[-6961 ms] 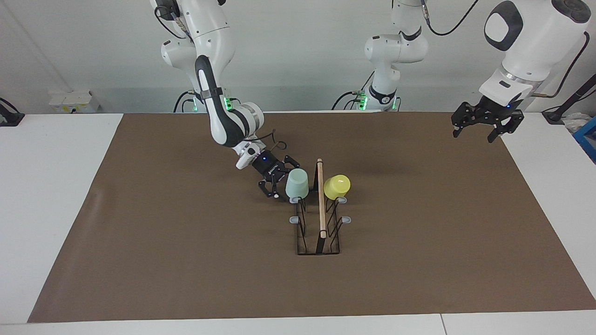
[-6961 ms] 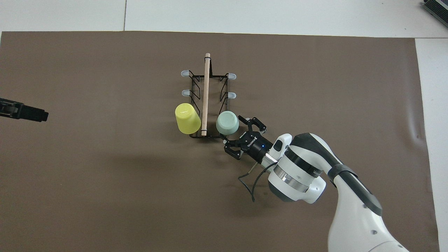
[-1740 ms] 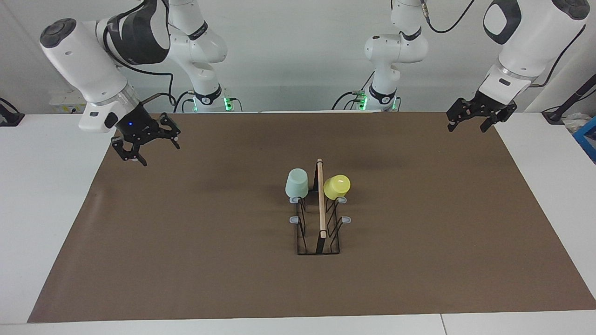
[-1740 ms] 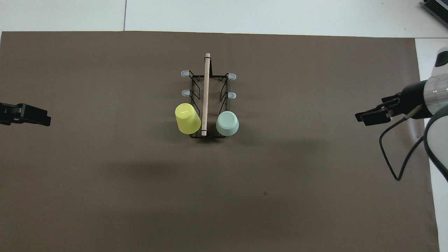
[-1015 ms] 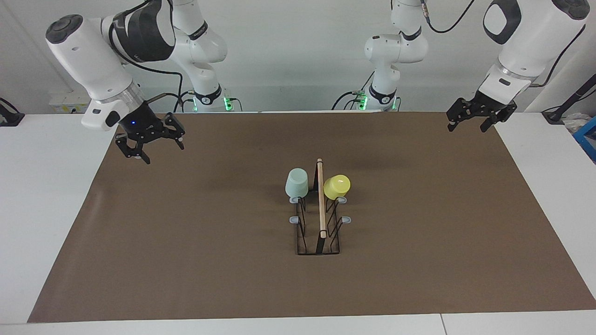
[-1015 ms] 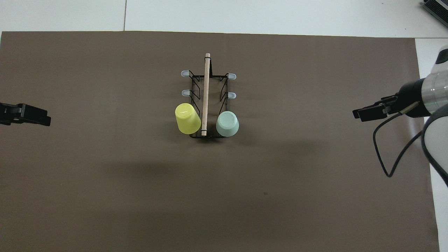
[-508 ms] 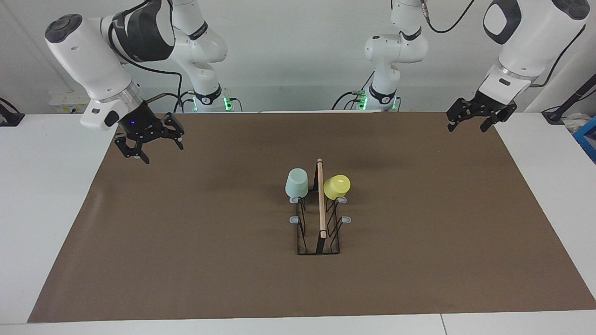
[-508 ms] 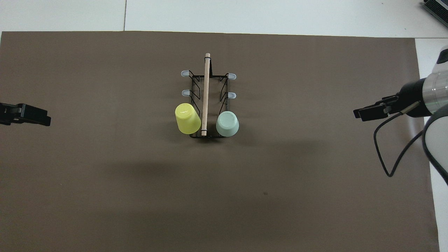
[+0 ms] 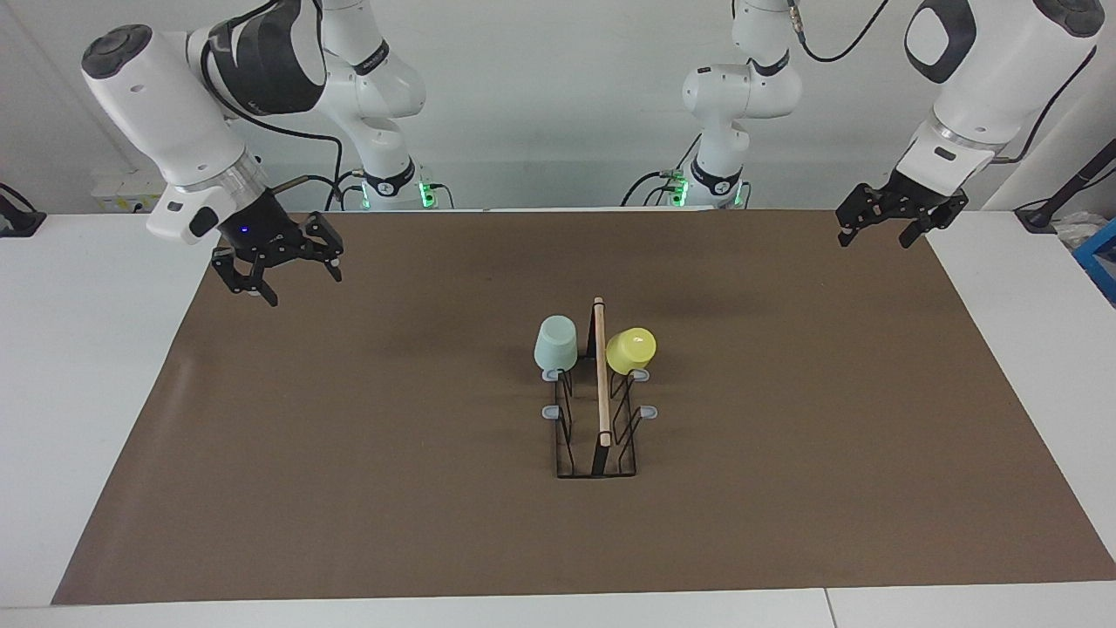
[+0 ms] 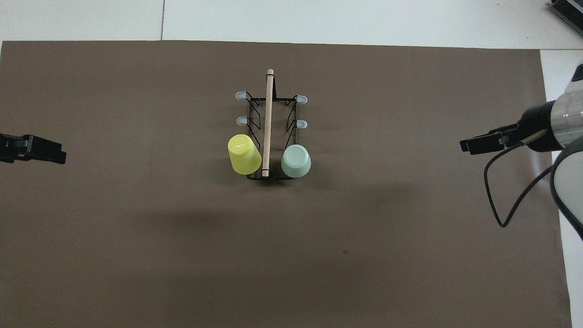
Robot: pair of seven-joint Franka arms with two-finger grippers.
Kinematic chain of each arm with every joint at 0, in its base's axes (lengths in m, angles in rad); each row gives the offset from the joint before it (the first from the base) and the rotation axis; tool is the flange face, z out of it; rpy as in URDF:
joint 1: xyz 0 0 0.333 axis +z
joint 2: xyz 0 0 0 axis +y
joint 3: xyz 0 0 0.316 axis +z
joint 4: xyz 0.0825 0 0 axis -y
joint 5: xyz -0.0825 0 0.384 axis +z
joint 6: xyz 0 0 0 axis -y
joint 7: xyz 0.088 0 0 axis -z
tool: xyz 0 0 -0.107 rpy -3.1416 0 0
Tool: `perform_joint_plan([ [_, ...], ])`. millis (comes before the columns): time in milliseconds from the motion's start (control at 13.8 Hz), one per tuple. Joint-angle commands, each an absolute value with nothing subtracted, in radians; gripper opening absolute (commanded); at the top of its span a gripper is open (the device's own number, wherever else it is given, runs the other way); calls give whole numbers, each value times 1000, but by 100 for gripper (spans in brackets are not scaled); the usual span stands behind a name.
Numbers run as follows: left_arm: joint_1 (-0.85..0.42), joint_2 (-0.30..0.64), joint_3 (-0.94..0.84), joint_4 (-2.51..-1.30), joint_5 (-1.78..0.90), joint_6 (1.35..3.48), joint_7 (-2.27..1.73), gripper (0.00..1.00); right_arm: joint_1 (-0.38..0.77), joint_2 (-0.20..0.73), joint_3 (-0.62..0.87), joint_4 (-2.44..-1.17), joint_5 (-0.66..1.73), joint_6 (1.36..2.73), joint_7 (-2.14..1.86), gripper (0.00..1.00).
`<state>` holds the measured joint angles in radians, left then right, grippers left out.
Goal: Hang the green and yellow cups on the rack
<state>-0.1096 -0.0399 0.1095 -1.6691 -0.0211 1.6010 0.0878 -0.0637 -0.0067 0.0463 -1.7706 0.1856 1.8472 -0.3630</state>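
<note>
The black wire rack [image 9: 602, 384] with its wooden rod stands mid-table; it also shows in the overhead view [image 10: 268, 118]. The mint green cup [image 9: 555, 344] [image 10: 296, 161] hangs upside down on the peg nearest the robots, on the rack's side toward the right arm's end. The yellow cup [image 9: 630, 349] [image 10: 244, 154] hangs tilted on the matching peg toward the left arm's end. My right gripper [image 9: 281, 277] [image 10: 478, 145] is open and empty over the mat's edge at the right arm's end. My left gripper [image 9: 879, 234] [image 10: 45, 152] is open and empty over the mat's corner at the left arm's end.
A brown mat [image 9: 349, 453] covers most of the white table [image 9: 87, 366]. Several grey-tipped pegs of the rack, those farther from the robots, stand bare. A blue object [image 9: 1100, 262] sits off the table at the left arm's end.
My right gripper let go of the green cup and drew back to the right arm's end of the table. In the last second both grippers have barely moved. The cups have not moved.
</note>
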Motion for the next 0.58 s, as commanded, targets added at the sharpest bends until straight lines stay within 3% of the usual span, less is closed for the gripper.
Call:
perform_joint_plan([
  [0, -109, -57, 109, -1681, -3, 1605, 77, 100, -43, -12, 43, -1759, 147, 1832, -284, 100],
  [508, -109, -58, 109, -1681, -3, 1606, 77, 100, -31, -5, 26, -1723, 117, 1769, -253, 100],
])
